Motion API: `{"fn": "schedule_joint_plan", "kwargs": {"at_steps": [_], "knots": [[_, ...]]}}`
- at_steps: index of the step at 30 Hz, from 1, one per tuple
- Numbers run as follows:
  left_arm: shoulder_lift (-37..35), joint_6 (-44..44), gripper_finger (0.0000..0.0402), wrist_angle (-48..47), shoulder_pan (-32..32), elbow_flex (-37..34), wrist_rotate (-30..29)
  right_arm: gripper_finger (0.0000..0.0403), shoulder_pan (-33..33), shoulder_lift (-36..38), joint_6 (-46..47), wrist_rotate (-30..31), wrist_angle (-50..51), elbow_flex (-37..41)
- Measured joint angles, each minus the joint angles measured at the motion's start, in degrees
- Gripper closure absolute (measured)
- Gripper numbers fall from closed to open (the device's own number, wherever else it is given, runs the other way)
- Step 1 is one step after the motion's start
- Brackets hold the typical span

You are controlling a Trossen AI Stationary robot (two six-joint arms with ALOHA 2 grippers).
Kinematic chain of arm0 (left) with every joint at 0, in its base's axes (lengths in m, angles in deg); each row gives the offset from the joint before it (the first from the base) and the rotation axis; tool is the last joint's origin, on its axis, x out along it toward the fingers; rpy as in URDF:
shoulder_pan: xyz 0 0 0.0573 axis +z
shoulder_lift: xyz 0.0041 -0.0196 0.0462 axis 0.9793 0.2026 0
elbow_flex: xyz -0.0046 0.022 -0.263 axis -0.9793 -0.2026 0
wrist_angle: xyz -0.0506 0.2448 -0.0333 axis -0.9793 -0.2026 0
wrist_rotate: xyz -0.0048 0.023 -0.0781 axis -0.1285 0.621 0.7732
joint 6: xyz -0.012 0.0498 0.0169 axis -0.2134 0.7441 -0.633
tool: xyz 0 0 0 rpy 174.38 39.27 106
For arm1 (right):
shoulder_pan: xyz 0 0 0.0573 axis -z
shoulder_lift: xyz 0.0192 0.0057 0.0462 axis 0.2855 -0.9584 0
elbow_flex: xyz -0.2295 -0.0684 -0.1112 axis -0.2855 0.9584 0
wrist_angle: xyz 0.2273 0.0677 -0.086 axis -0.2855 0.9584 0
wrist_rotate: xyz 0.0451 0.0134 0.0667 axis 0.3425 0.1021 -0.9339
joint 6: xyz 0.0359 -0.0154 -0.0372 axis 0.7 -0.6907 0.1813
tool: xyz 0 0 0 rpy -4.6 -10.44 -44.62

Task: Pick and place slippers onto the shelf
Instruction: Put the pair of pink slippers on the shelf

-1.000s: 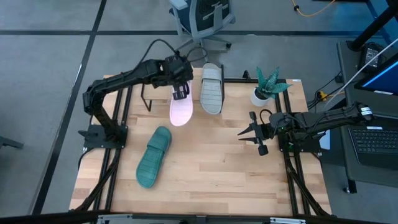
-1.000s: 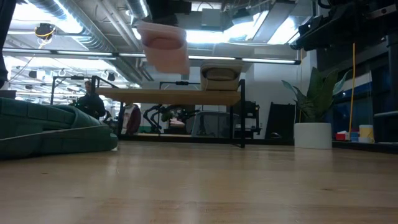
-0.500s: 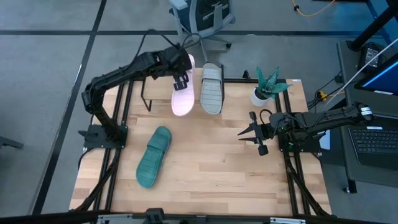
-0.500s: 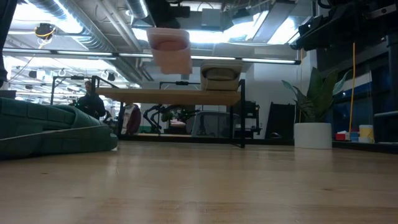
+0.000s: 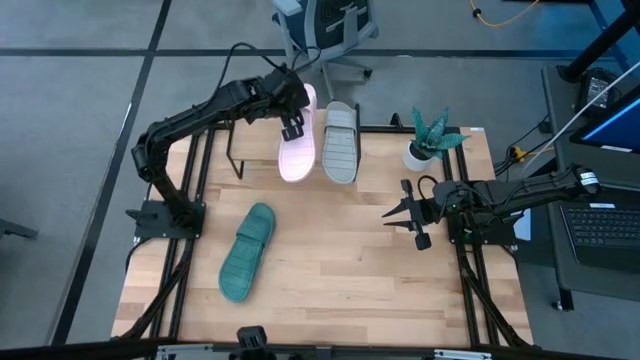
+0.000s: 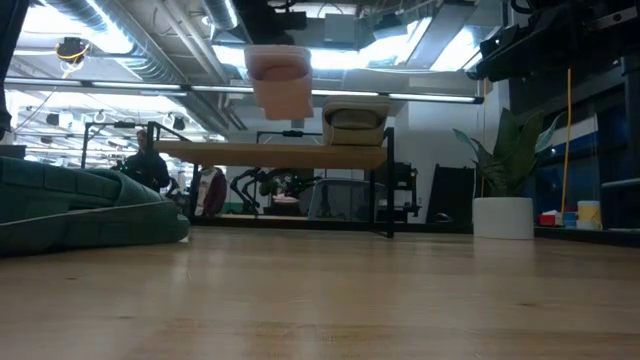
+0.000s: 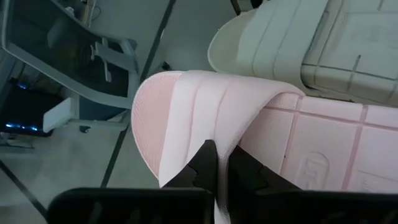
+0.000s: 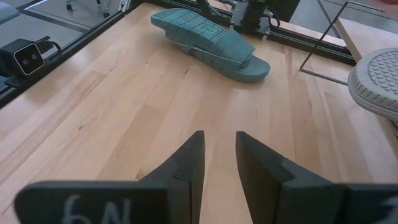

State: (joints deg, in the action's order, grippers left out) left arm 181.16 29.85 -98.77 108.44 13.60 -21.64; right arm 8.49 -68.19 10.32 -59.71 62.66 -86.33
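Change over the last second. My left gripper [image 5: 291,124], shut on the strap of the pale pink slipper [image 5: 297,147], has carried it from over the tabletop toward the far edge. The slipper, which hung clear of the grey slipper [image 5: 340,141], now hangs lengthwise just beside it, to its left, above the shelf [image 6: 270,154]. In the low view the pink slipper [image 6: 279,78] has shifted right, toward the grey one [image 6: 354,121].
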Motion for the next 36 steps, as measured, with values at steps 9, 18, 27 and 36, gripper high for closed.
{"fn": "schedule_joint_plan", "kwargs": {"at_steps": [9,18,27,36], "knots": [[2.38,-0.84,0.0392,-0.19,1.09,-0.02,-0.22,0.0311,-0.01,0.0,0.04,0.0,0.26,0.0],[3.88,-1.76,0.0394,-0.3,1.25,-0.02,0.0,0.0311,-0.01,-0.02,0.02,0.0,0.47,0.0],[5.01,-1.64,0.0393,-1.4,1.64,-0.04,-0.17,0.0311,-0.01,-0.02,0.03,0.0,0.84,0.0],[6.07,-1.91,0.0392,-1.9,1.83,-0.06,0.15,0.0311,-0.02,-0.02,0.04,0.0,0.85,0.0]]}}
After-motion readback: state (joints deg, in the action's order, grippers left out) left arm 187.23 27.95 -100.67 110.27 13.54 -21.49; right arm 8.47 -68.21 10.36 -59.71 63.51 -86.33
